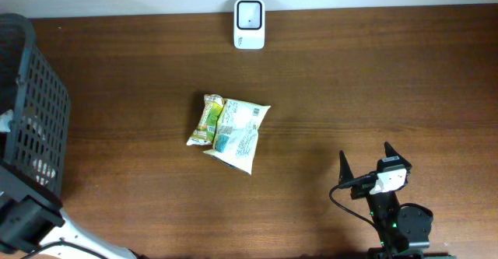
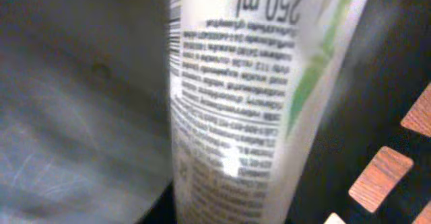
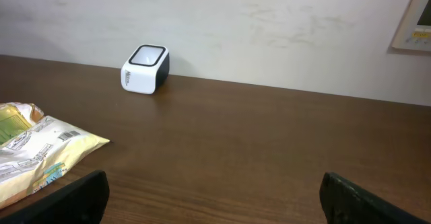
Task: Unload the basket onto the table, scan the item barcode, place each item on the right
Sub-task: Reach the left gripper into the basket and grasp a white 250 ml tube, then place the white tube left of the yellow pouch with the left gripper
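Though close, bottle (image 2: 236,103) blurred; left end effector closed on it; right end effector (image 3: 214,183) released.

Mock shop checkout: barcode scanner (image 1: 249,24), shopping basket (image 1: 47,127), wooden table (image 1: 373,80)

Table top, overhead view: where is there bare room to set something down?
Widest bare wood: the right half of the table, between the scanner, the snack packets and the right hand. Another strip lies between the basket and the packets. Crowded: the centre around the packets, and the far left by the basket.
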Available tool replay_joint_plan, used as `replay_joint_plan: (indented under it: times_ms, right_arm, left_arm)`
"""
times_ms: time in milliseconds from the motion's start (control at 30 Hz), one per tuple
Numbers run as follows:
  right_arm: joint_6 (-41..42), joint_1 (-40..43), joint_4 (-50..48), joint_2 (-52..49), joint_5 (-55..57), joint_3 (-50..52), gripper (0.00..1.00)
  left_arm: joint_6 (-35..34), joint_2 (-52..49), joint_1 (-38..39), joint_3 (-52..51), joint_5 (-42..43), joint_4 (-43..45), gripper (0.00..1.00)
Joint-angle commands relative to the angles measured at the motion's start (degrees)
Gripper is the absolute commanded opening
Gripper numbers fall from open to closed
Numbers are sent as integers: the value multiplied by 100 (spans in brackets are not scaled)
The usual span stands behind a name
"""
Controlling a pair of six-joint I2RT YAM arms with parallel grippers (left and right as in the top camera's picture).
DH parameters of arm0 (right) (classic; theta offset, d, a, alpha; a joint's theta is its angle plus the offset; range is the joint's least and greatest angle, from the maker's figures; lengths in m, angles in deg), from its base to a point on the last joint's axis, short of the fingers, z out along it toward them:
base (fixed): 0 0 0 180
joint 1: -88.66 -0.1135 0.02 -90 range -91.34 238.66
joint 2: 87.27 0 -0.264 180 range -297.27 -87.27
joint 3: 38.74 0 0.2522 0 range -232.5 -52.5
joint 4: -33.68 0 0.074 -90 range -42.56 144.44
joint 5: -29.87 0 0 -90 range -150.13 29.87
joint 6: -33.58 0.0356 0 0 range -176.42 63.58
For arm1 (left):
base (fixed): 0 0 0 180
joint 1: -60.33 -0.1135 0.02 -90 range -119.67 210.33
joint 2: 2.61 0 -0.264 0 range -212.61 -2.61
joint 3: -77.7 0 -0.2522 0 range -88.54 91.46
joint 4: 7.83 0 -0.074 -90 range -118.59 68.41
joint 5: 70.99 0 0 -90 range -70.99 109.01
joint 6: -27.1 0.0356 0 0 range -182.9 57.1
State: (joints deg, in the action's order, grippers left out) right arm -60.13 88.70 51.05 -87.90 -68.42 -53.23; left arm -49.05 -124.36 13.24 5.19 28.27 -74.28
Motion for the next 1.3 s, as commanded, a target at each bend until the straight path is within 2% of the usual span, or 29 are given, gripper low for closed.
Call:
replay_joint_plan:
  times_ms: [0,67,133,233,367,533,567,667,700,800,867,900,967,1167,1267]
  right_arm:
    - [-35,42,9,42,-31,42,99]
    - [-37,42,11,42,-31,42,99]
    - [-37,42,9,42,-31,42,99]
    - [-35,42,11,42,-31,42,99]
    - [-35,42,9,42,-31,42,99]
    - [-35,42,9,42,-31,42,99]
    - [-37,42,11,42,-31,42,99]
    - [-35,42,9,42,-31,42,99]
    - [-37,42,9,42,-31,42,98]
    - [-37,42,9,42,-31,42,99]
    - [-35,42,9,42,-31,42,99]
    - [-35,42,9,42,-31,42,99]
    - [-35,42,9,42,-31,42,99]
    - [-37,42,9,42,-31,42,99]
    - [-35,42,9,42,-31,42,99]
  left_arm:
    - [-398,-37,31,66,85,-140,12]
    - [-560,-37,44,632,103,-535,5]
    - [-876,-37,81,1661,107,-1143,1]
    - [-1211,-37,186,3189,114,-1915,1]
    - [-1283,-37,507,5307,210,-2638,2]
    - [-1351,92,885,6210,348,-3014,1]
    - [-1349,293,1043,6415,695,-3012,1]
    - [-1342,774,1550,6693,789,-3165,1]
    - [-1340,894,1716,6695,756,-3211,1]
    - [-1095,1054,2874,6651,33,-3842,2]
    - [-1099,787,3650,6369,-466,-4404,1]
    - [-1099,586,4068,5864,-463,-4378,0]
    - [-1104,256,4540,4752,-483,-3917,0]
    - [-1659,-210,5082,1401,-483,-1825,0]
    - [-1843,-210,5243,514,-485,-1320,0]
